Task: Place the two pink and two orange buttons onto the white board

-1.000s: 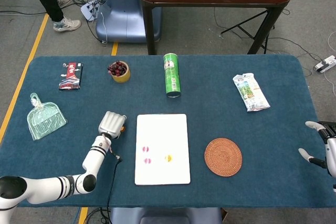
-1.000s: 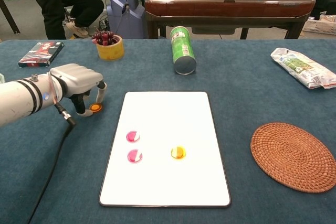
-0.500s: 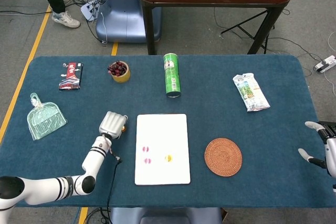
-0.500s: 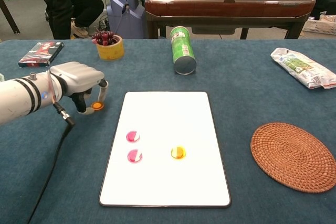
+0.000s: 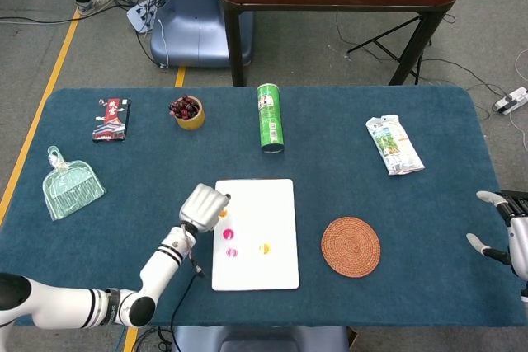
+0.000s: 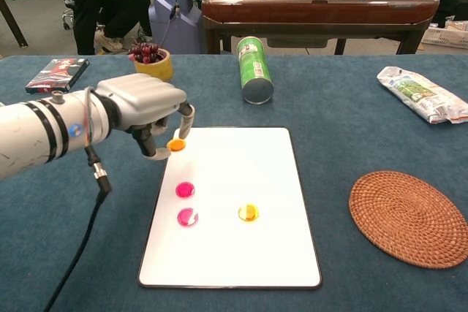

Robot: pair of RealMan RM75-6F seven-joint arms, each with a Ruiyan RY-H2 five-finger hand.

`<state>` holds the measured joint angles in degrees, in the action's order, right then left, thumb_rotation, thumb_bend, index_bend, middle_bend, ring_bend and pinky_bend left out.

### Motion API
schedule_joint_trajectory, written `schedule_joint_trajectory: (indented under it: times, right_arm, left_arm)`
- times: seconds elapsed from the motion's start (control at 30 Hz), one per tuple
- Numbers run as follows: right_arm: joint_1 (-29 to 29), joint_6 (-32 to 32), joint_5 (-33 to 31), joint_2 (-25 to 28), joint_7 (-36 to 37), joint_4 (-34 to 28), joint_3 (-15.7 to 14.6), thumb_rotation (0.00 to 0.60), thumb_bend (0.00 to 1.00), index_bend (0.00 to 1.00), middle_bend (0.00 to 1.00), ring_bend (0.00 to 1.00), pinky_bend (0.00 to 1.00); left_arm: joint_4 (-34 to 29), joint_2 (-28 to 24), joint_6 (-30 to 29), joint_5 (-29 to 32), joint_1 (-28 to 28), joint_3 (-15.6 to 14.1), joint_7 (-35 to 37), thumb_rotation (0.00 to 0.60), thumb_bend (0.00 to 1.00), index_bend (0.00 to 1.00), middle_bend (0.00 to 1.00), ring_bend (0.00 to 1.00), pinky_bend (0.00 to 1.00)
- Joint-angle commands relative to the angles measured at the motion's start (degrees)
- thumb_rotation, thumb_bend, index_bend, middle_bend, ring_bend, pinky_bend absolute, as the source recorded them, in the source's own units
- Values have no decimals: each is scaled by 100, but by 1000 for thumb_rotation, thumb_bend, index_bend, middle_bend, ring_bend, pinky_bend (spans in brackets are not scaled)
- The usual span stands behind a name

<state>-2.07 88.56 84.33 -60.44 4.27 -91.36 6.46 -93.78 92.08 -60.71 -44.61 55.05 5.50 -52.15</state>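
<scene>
The white board (image 5: 264,204) (image 6: 241,173) lies in the middle of the blue table. Two pink buttons (image 6: 185,189) (image 6: 188,216) and one orange button (image 6: 248,212) rest on it; in the head view they show as pink buttons (image 5: 228,233) (image 5: 232,251) and an orange button (image 5: 265,248). My left hand (image 5: 202,204) (image 6: 142,111) pinches a second orange button (image 6: 176,145) (image 5: 222,213) over the board's left edge. My right hand (image 5: 505,232) shows only at the far right edge of the head view, fingers apart, holding nothing.
A woven round coaster (image 6: 408,218) lies right of the board. A green can (image 6: 255,71) lies behind it, a yellow pot with a red succulent at back left, a snack bag (image 6: 423,94) at back right. A clear dustpan (image 5: 70,185) and a packet (image 5: 111,119) sit far left.
My left hand has lifted the orange button off the table left of the board and carried it right, to the board's left edge. The right hand has not moved.
</scene>
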Motion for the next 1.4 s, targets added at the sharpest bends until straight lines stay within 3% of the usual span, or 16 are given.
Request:
schedule_joint_trajectory:
  times: [0.03, 0.53, 0.83, 1.4]
  right_arm:
    - [-1, -1, -4, 4, 11, 2, 3, 600, 64, 285, 329, 287, 541]
    - [10, 2, -15, 59, 169, 25, 13, 600, 63, 285, 329, 287, 541]
    - [23, 19, -18, 83, 250, 42, 20, 600, 64, 285, 329, 287, 541]
    - [27, 24, -13, 84, 238, 32, 16, 600, 64, 285, 329, 287, 541]
  left_arm:
    - [-184, 121, -108, -58, 114, 21, -194, 600, 345, 552, 1000, 1000, 1000]
    - [320, 940, -74, 492, 602, 250, -702, 600, 345, 550, 1000, 1000, 1000]
    - [588, 1100, -70, 698, 703, 296, -738, 600, 345, 550, 1000, 1000, 1000]
    - [530, 1303, -162, 631, 803, 194, -857, 600, 345, 548, 1000, 1000, 1000]
